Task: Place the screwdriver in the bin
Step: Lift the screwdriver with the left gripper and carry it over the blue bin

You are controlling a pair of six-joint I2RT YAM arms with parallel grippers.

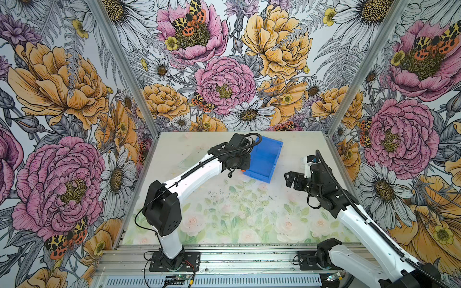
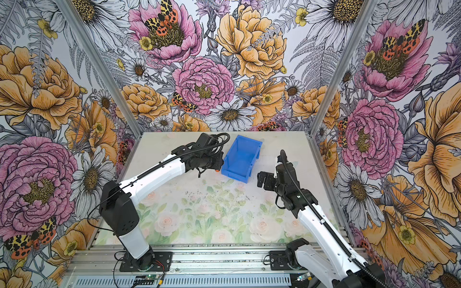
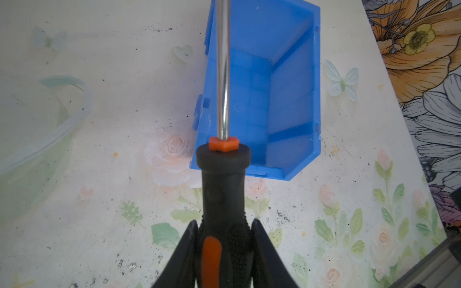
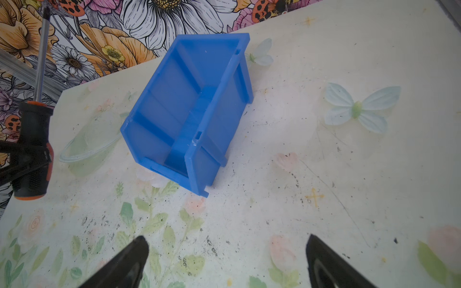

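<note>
The left claw (image 3: 224, 224) is pressed onto the black-and-orange handle of the screwdriver (image 3: 222, 174), whose metal shaft is seen along a long wall of the blue bin (image 3: 291, 82). In both top views the bin is found mid-frame, just right of that claw, on the floral surface (image 1: 249, 207). The right claw (image 4: 227, 240) is spread, lower right of the bin.

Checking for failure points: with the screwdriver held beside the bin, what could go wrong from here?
The left gripper clamps the screwdriver only at its handle's rear, so the long shaft might swing or slip. In the left wrist view the shaft lines up with the bin's side wall, not its floor; released here it could bounce out. The right gripper hangs open, apart from the bin, so a knock could shift it.
</note>
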